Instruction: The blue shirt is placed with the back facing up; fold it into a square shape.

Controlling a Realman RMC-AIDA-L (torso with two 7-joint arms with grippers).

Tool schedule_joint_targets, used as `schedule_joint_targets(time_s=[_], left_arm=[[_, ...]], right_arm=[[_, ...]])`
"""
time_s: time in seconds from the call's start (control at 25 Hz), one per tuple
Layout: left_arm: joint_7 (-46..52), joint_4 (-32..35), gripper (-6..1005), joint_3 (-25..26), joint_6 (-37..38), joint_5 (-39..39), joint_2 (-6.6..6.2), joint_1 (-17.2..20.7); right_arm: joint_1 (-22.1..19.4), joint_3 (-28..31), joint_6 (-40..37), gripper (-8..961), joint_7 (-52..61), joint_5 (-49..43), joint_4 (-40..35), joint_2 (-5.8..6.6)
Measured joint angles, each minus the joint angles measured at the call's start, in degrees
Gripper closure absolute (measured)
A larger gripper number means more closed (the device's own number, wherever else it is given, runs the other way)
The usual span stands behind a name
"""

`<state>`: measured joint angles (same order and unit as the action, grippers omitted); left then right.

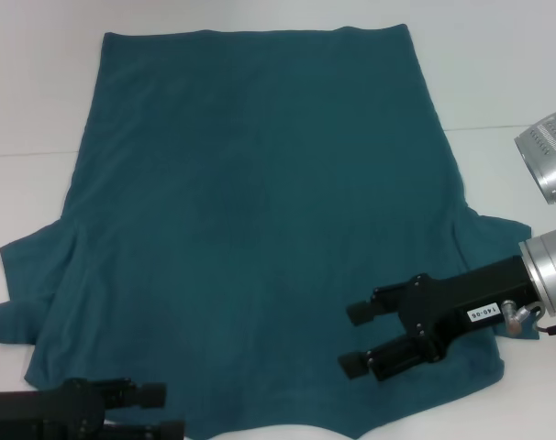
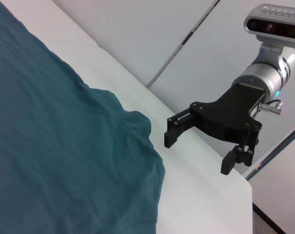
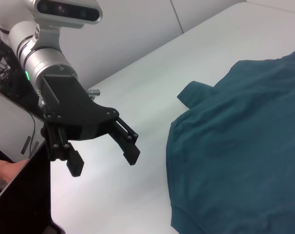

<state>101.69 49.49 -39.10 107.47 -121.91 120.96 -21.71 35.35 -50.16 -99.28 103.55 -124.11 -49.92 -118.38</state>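
**Blue shirt spread flat on a white counter, two open end effectors near its lower edge**

A large dark teal-blue shirt (image 1: 250, 229) lies flat on a white counter (image 1: 498, 82), plain side up, with no lettering showing. It fills most of the head view. Its straight hem is at the far edge, and the two short sleeves stick out to either side nearer the robot. The cloth is mostly smooth, with light wrinkles near the sleeves.

The right end effector (image 1: 356, 339) reaches in from the right and hovers over the near right part of the shirt, close to the right sleeve. Its two black fingers (image 1: 362, 312) are spread wide and hold nothing. A small white label on its black body carries printed characters that seem to read "140-05", shown upside down. In the left wrist view the same right end effector (image 2: 198, 148) hangs above the counter's edge beside the shirt's rumpled sleeve, fingers apart.

The left end effector (image 1: 163, 412) sits low at the near left corner of the head view, at the shirt's near edge. In the right wrist view the left end effector (image 3: 103, 158) is held above bare counter, just beside the shirt's sleeve and not touching it, with its fingers open wide and empty.

No containers are in view.
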Motion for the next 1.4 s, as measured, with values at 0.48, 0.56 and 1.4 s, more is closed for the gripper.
schedule_joint_targets(time_s=[0.48,0.56,1.4], left_arm=[[0.1,-0.6,158,-0.7,0.1,0.0,0.07,-0.1],[0.1,-0.6,158,-0.7,0.1,0.0,0.07,-0.1],[40.3,-5.4,158,21.2,-14.5,1.0,-4.39,-5.4]], right_arm=[[-0.2,0.0,0.0,9,0.0,-0.1,0.7,0.27],[-0.2,0.0,0.0,9,0.0,-0.1,0.7,0.27],[11.6,9.4,13.5,8,37.5,-0.1,20.5,13.27]])
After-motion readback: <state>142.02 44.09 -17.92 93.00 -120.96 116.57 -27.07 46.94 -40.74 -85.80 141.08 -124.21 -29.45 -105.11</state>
